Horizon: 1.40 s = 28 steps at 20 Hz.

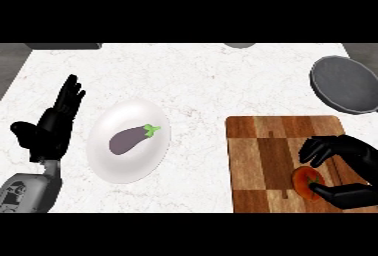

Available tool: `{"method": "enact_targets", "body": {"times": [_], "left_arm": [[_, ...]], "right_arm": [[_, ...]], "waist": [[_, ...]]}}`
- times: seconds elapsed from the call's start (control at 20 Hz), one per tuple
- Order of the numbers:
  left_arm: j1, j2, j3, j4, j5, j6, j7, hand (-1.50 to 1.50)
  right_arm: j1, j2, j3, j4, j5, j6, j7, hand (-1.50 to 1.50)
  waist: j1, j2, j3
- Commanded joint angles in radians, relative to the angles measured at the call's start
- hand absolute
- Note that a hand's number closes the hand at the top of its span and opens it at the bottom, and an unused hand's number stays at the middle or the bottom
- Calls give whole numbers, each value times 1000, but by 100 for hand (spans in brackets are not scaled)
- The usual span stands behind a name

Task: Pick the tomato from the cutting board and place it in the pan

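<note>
On cutting board: 1 tomato, right robot hand curled round it; left robot hand open

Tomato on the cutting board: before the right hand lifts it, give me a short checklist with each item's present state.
1. Right hand curled round the tomato, fingers above and thumb below: ok.
2. Tomato lifted clear of the cutting board: not ok, it looks to be still on the board.
3. Pan in view beyond the board at the right, nothing visible inside: ok.
4. Counter between board and pan free of other things: ok.
5. Plate with eggplant lies left of the board, away from the way to the pan: ok.
6. Left hand open and resting at the left, out of the way: ok.
</note>
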Motion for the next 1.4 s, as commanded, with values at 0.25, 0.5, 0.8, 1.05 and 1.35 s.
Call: {"method": "enact_targets", "body": {"times": [0.25,0.5,0.8,1.05,1.35], "left_arm": [[17,-8,23,-37,27,4,36,0],[-35,-54,-9,-12,-16,54,63,0],[-5,-33,30,11,0,-3,7,0],[-1,-21,52,-38,20,-27,62,0],[-37,-17,58,-35,8,-48,105,0]], "right_arm": [[79,-212,-306,241,68,-20,-544,-150],[99,-409,-324,191,164,-30,-551,-150],[180,-481,-337,52,215,-82,-457,-150],[253,-501,-436,-122,192,-108,-373,-150],[258,-432,-371,-243,226,-106,-261,-150]], "waist": [[-7,-8,-1],[-20,-10,-4],[-17,-12,-7],[-21,-14,-7],[-6,-11,-6]]}}
